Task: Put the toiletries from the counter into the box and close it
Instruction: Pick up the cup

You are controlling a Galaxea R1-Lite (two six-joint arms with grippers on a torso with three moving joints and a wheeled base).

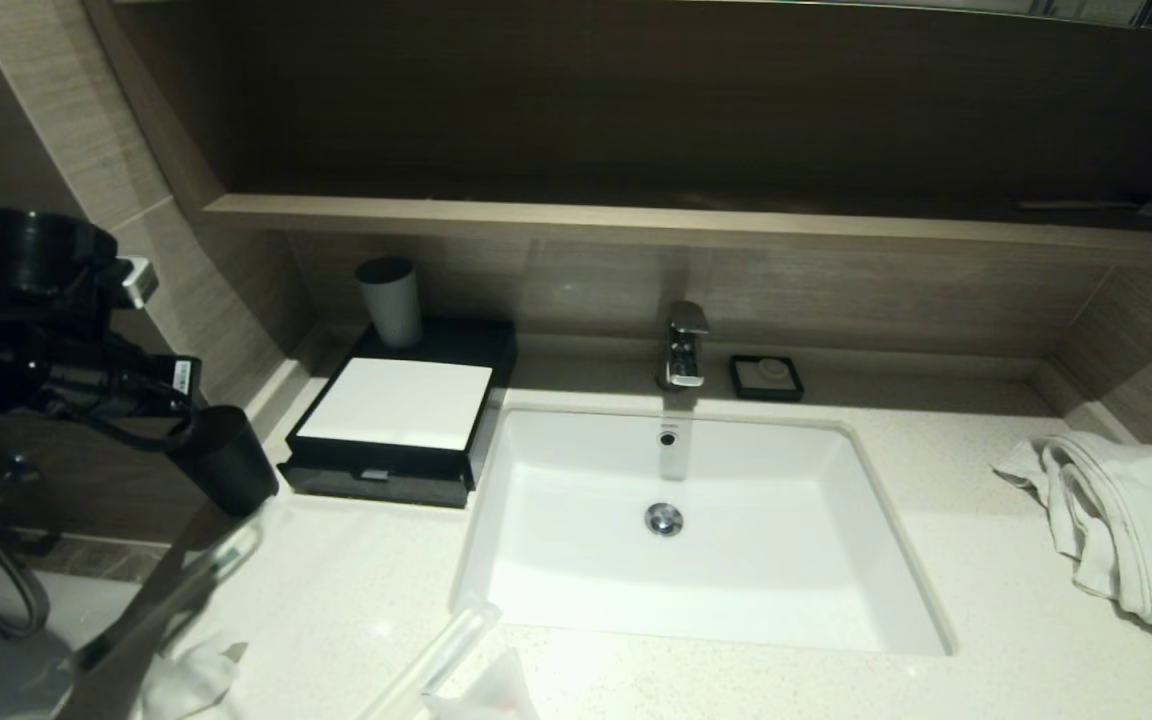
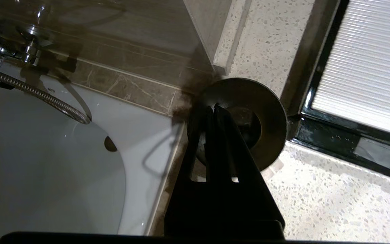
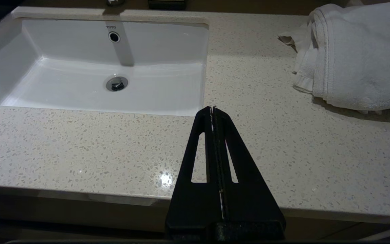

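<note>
Hovering over the counter's (image 1: 356, 590) left edge, my left gripper (image 2: 214, 107) had its fingers pressed together on nothing, directly above a dark cup (image 1: 224, 458) beside the black box (image 1: 398, 415), whose white lid lay shut. My right gripper (image 3: 212, 109), fingers together, waited near the sink (image 3: 90, 61).

Left arm raised at the counter's left edge, left gripper (image 2: 214, 107) pointing down, fingers pressed together with nothing between them. Right gripper (image 3: 212, 109) low at the front edge, fingers likewise closed and empty, arm level, aimed across the countertop.
</note>
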